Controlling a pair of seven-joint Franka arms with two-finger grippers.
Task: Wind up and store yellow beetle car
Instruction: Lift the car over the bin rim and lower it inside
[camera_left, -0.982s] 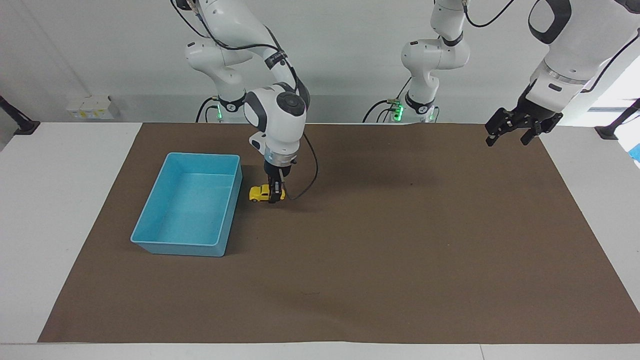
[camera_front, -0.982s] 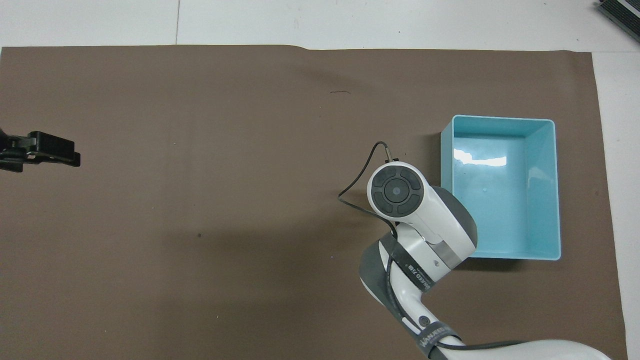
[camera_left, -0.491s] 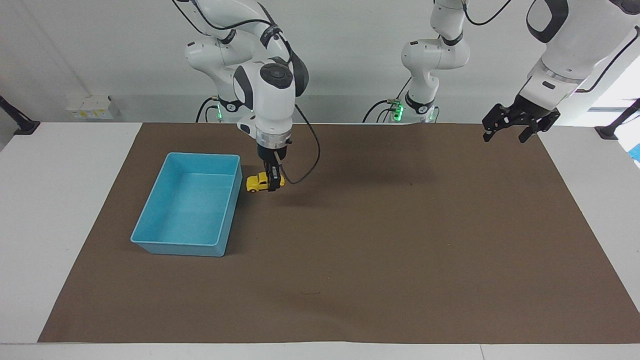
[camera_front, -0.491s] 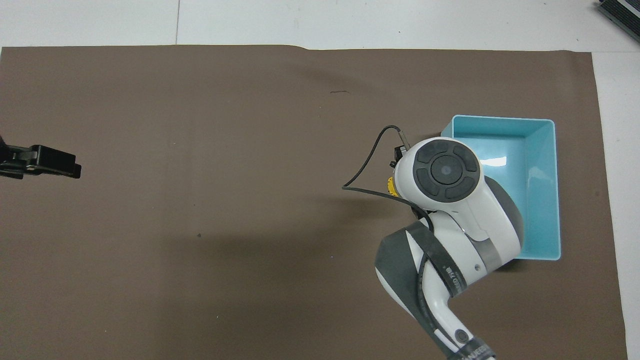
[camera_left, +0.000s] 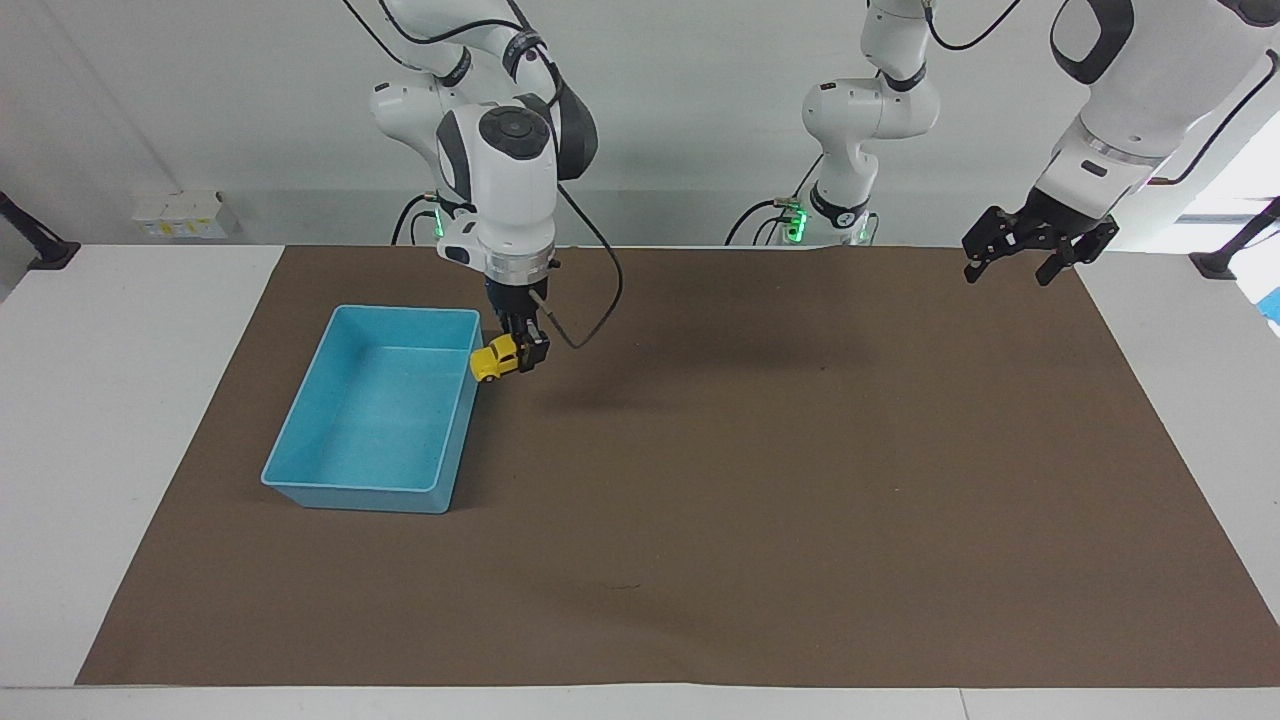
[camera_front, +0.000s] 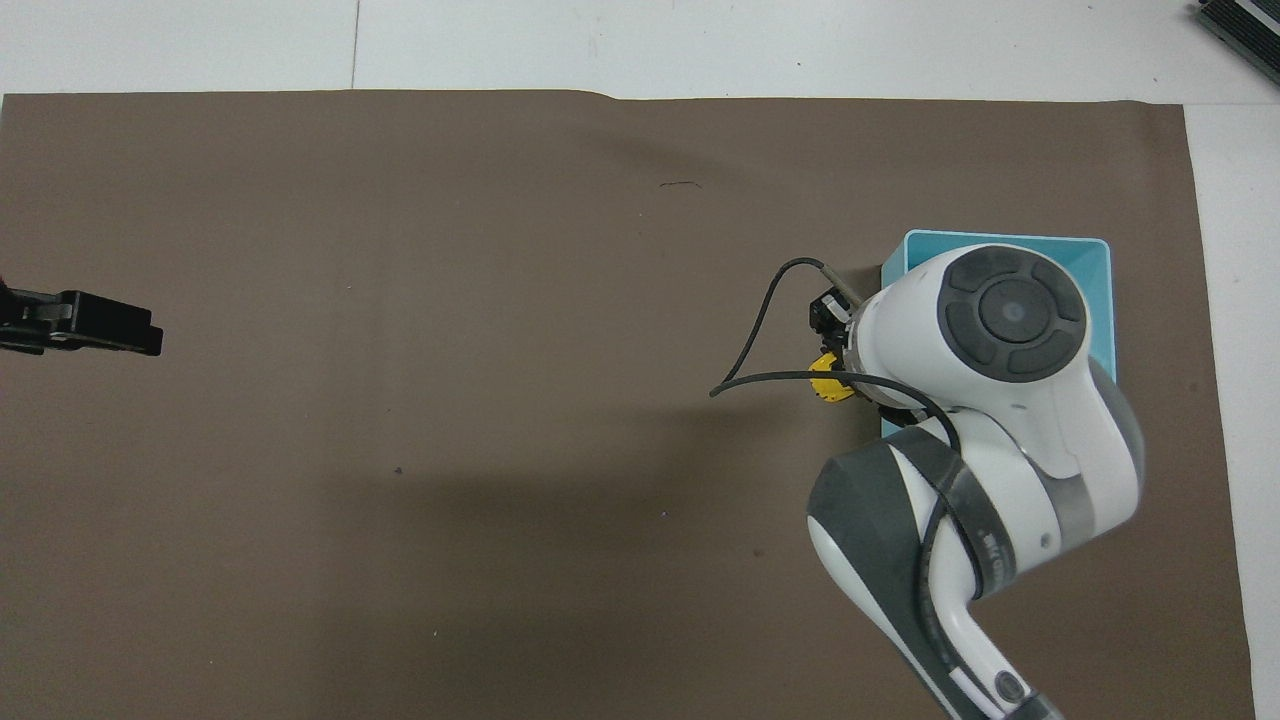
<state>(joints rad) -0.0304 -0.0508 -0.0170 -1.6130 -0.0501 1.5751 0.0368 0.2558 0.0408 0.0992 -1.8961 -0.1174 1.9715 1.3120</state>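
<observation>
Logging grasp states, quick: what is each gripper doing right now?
Left gripper: open, empty, waiting above the mat's edge.
Right gripper: shut on the car, over the bin's rim.

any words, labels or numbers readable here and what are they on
Nothing can be read with certainty.
Right arm's wrist band: pale lettering, too small and skewed to read.
Yellow beetle car: no visible text.
Blue bin: no label.
Brown mat: no markings.
</observation>
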